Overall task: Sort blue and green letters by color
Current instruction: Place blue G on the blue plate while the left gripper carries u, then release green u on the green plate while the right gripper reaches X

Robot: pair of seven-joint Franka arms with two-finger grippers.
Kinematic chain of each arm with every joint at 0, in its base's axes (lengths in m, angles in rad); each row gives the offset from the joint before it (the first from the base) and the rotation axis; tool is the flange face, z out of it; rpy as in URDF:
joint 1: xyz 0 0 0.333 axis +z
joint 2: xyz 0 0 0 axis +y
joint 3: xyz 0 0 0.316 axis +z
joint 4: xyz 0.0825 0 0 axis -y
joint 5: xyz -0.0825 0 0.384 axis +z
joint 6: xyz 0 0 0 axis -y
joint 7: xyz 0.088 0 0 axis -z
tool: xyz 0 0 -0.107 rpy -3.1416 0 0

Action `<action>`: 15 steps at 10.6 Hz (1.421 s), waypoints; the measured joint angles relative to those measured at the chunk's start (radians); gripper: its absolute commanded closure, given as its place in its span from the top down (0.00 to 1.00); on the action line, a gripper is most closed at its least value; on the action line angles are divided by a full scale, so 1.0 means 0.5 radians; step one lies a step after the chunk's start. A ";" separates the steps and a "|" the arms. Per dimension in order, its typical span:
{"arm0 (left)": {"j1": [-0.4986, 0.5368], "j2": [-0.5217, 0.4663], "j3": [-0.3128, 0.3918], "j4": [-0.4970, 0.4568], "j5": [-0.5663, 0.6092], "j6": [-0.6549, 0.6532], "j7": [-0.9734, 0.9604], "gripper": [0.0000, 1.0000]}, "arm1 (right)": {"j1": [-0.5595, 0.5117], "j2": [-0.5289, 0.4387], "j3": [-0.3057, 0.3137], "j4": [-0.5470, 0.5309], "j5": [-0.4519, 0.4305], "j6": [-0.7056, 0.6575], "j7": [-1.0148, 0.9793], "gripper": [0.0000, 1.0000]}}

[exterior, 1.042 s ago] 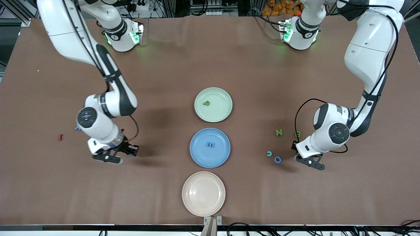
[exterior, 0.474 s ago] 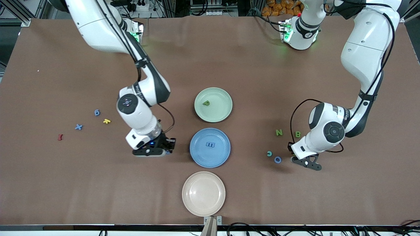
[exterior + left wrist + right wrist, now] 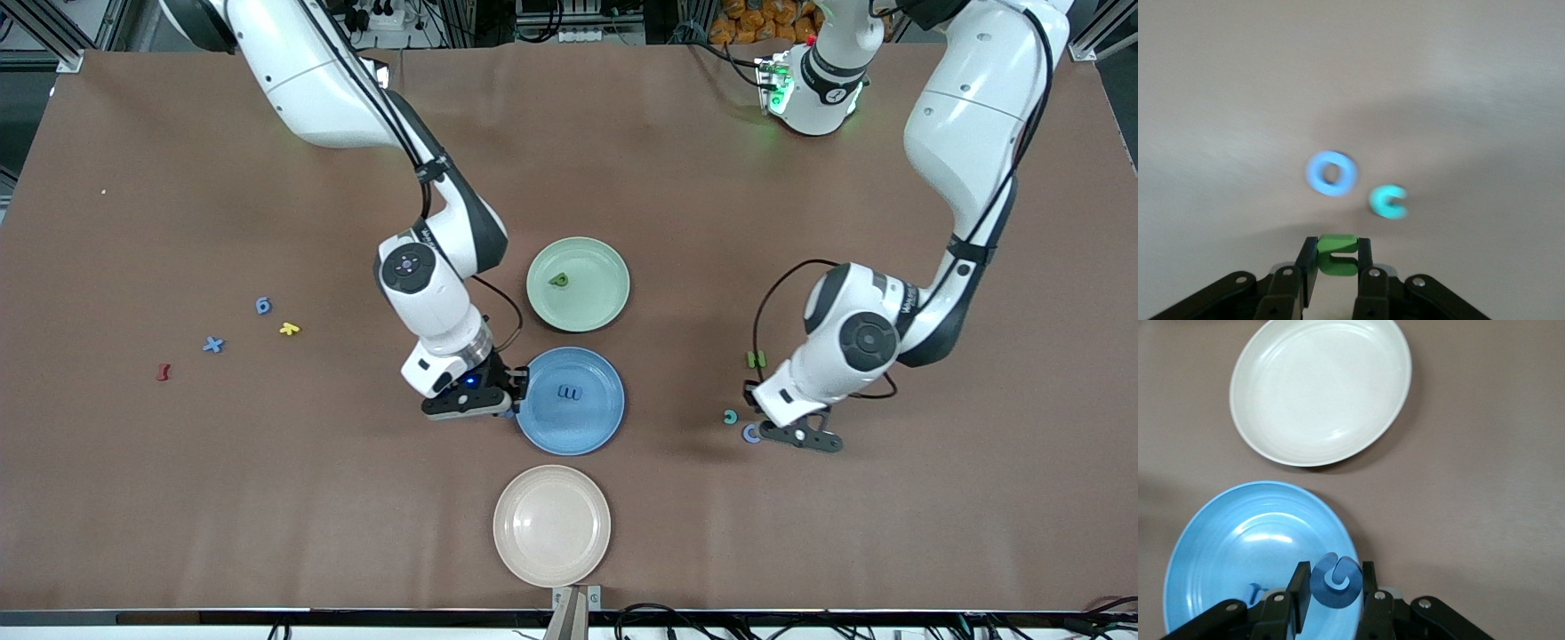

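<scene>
Green letters (image 3: 756, 359): four; blue letters (image 3: 213, 344): six; three plates (image 3: 551, 524).

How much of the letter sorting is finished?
Done: one green letter on the green plate, one blue letter on the blue plate. In hand: right end effector carries a blue letter; left end effector grips a green letter. Several letters remain.
</scene>
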 measured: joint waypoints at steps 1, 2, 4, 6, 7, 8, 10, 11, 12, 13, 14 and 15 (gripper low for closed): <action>-0.064 -0.009 -0.029 -0.001 0.000 -0.040 -0.162 0.00 | 0.031 0.026 0.000 0.035 0.000 0.010 0.000 0.47; -0.153 -0.010 -0.036 -0.001 0.000 -0.066 -0.321 0.00 | 0.062 0.053 0.000 0.071 0.001 0.010 0.002 0.99; -0.314 -0.014 -0.043 -0.001 0.000 -0.173 -0.564 0.00 | 0.107 0.099 0.000 0.111 0.004 0.011 0.110 1.00; -0.414 -0.035 -0.080 -0.001 0.000 -0.422 -0.737 0.00 | 0.107 0.115 -0.029 0.112 0.004 0.000 0.160 1.00; -0.439 -0.047 -0.112 -0.001 0.000 -0.513 -0.803 0.00 | 0.101 0.120 -0.068 0.105 0.003 -0.010 0.157 1.00; -0.446 -0.057 -0.170 0.000 0.000 -0.577 -0.885 0.00 | 0.088 0.124 -0.108 0.086 0.002 -0.022 0.124 1.00; -0.448 -0.070 -0.294 -0.001 0.000 -0.632 -1.075 0.00 | -0.001 0.122 -0.159 0.067 0.002 -0.148 -0.063 1.00; -0.453 -0.071 -0.347 -0.002 0.000 -0.637 -1.175 0.00 | -0.082 0.108 -0.173 0.069 0.002 -0.247 -0.192 1.00; -0.474 -0.071 -0.382 -0.003 0.000 -0.640 -1.249 0.00 | -0.181 0.077 -0.180 0.070 0.002 -0.359 -0.313 1.00; -0.516 -0.070 -0.395 -0.006 0.000 -0.642 -1.304 0.00 | -0.281 0.041 -0.183 0.068 0.001 -0.464 -0.456 1.00; -0.583 -0.066 -0.397 -0.011 0.000 -0.645 -1.369 0.49 | -0.386 0.004 -0.186 0.047 0.001 -0.529 -0.633 1.00; -0.643 -0.058 -0.396 -0.018 0.000 -0.646 -1.437 0.99 | -0.484 -0.034 -0.191 0.000 0.001 -0.547 -0.798 1.00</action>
